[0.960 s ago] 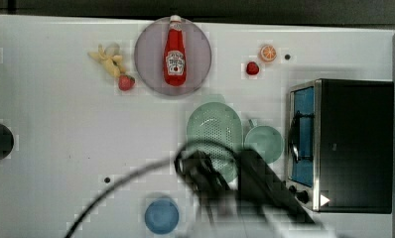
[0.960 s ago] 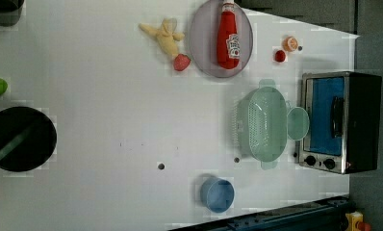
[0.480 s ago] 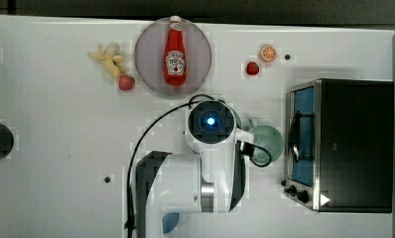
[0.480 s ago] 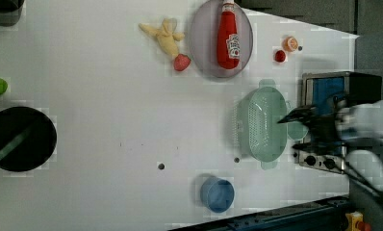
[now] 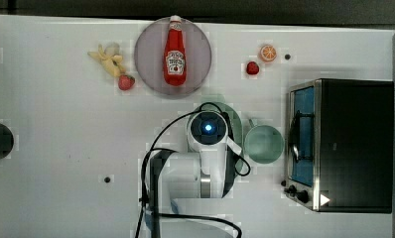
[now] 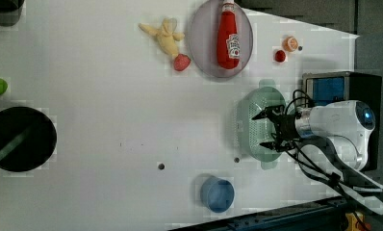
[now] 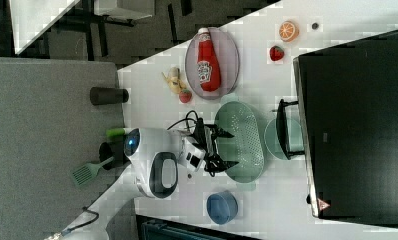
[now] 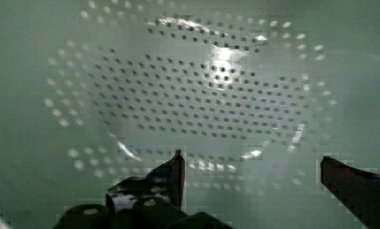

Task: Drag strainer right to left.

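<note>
Hanging over the strainer, the gripper has its two black fingers spread wide, with nothing between them. In the wrist view both fingertips stand above the dotted, perforated bottom of the strainer, one on each side of the basin; whether they touch the plastic cannot be told.

Position of the task's thing: the strainer sits on the white table directly under the gripper. In the left view, the fingers reach over the strainer's rim on the side towards the arm, and the basin extends from the fingertips towards the left view's left. In the top view, the arm's white wrist covers most of the strainer; only a green edge shows around it.

Other items, relative to the gripper:
- Round mint-green cup: just beside the strainer, on the top view's right of the gripper.
- Toaster oven: beyond the cup, further to the top view's right.
- Blue bowl: near, towards the left view's bottom left of the gripper.
- Grey plate carrying a ketchup bottle: well apart, towards the left view's top.
- Banana and strawberry: beside that plate, on the left view's left.
</note>
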`<state>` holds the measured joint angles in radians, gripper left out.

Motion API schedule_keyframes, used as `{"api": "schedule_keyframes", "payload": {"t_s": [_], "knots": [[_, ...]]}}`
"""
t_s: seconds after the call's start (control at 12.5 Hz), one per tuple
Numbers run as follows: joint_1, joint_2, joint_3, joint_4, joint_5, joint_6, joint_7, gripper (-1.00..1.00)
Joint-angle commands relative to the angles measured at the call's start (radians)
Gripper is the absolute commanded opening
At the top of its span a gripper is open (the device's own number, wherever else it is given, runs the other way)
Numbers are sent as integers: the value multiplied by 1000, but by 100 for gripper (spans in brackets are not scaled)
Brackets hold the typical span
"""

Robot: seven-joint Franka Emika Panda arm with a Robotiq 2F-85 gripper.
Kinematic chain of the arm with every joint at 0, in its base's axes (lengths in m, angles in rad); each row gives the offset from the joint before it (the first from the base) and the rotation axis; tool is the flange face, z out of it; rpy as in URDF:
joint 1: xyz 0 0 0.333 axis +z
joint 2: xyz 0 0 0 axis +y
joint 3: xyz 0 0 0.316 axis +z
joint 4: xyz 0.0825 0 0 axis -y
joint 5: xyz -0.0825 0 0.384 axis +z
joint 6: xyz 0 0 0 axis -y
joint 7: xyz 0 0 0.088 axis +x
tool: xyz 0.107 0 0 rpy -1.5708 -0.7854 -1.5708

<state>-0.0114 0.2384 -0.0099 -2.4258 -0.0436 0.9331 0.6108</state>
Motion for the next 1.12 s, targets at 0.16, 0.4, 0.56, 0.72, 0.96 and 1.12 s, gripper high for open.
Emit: {"api": "schedule_keyframes", "payload": {"t_s": [0.16,0.4,0.56,0.72,0.96,1.12], "knots": [[10,46,13,8,-10,118,146,100],[22,104,33,-4,-3,180,157,100],[34,114,38,-9,-1,189,184,100],[50,115,51,-12,0,191,253,100],[88,116,78,-12,1,191,261,100],[116,116,96,-10,17,191,298,100]]}}
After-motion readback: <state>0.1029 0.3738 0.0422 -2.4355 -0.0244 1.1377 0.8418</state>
